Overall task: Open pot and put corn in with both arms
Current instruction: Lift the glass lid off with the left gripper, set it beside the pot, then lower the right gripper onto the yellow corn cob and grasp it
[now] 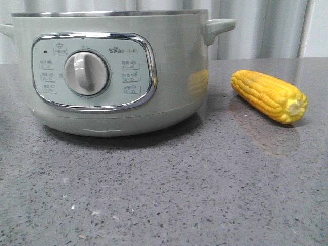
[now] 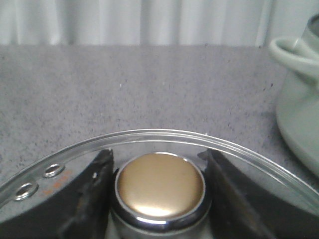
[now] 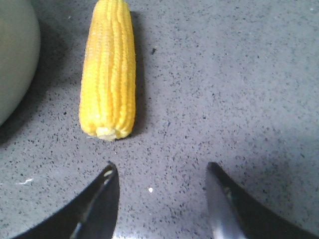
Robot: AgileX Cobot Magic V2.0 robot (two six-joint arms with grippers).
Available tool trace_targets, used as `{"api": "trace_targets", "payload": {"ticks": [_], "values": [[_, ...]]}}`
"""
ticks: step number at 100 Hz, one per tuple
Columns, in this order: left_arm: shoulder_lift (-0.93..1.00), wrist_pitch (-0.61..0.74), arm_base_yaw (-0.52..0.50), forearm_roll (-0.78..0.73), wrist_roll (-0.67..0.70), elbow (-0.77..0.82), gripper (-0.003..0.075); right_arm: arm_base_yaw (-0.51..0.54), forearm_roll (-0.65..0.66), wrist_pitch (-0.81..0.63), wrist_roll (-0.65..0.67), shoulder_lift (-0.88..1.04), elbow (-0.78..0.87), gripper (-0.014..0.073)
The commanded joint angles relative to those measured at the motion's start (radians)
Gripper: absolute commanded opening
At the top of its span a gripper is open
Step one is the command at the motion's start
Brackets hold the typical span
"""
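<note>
Corn [image 3: 108,69] lies on the grey counter [image 3: 224,89] ahead of my right claw [image 3: 162,199], whose jaws stand apart and empty. It looks stiff, light and bumpy, so I'd grip mid-cob. My left claw [image 2: 158,191] straddles the glass lid's knob [image 2: 160,184], beside the pot [image 1: 113,72]; I cannot tell whether it is clamped.

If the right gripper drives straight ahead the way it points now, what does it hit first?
Probably bare countertop. The right gripper has its jaws open, and the corn lies off to one side of their centreline, beside the pot. Depth is hard to judge; one finger might brush the cob's stub end.
</note>
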State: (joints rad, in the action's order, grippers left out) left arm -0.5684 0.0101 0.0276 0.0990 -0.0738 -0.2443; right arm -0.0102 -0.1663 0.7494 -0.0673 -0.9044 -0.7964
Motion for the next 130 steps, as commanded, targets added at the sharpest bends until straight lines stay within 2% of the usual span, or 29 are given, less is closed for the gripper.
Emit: {"api": "trace_targets", "payload": {"ticks": [1,18,38,51,96,103,114,120,130], "values": [[-0.050,0.173,-0.001,0.010,0.001,-0.033,-0.0020,-0.001,-0.015,-0.022,-0.012,-0.030,-0.079,0.0314],[-0.175,0.303,0.019,0.005,0.001,-0.033,-0.0020,-0.001,-0.034,-0.017,-0.012,-0.068,-0.128,0.0314],[-0.339,0.407,0.100,0.005,0.001,-0.033,-0.0020,-0.001,-0.038,-0.015,-0.012,-0.076,-0.133,0.0314],[-0.433,0.522,0.139,0.003,0.001,-0.033,-0.0020,-0.001,-0.038,-0.015,-0.012,-0.076,-0.133,0.0311],[-0.512,0.546,0.146,0.004,0.001,-0.033,-0.0012,-0.001,-0.040,0.025,-0.012,-0.076,-0.133,0.0312],[-0.512,0.546,0.146,0.004,0.001,-0.033,0.0041,-0.001,-0.040,0.029,-0.014,-0.076,-0.133,0.0321],[-0.512,0.551,0.146,0.004,0.001,-0.033,0.0216,-0.001,-0.053,0.056,-0.044,-0.088,-0.135,0.0370],[-0.512,0.553,0.146,0.006,0.001,-0.033,0.0305,-0.005,-0.103,0.084,-0.086,-0.108,-0.142,0.0388],[-0.512,0.557,0.146,0.010,0.001,-0.033,0.0349,-0.039,-0.124,0.093,-0.103,-0.147,-0.159,0.0388]]}}
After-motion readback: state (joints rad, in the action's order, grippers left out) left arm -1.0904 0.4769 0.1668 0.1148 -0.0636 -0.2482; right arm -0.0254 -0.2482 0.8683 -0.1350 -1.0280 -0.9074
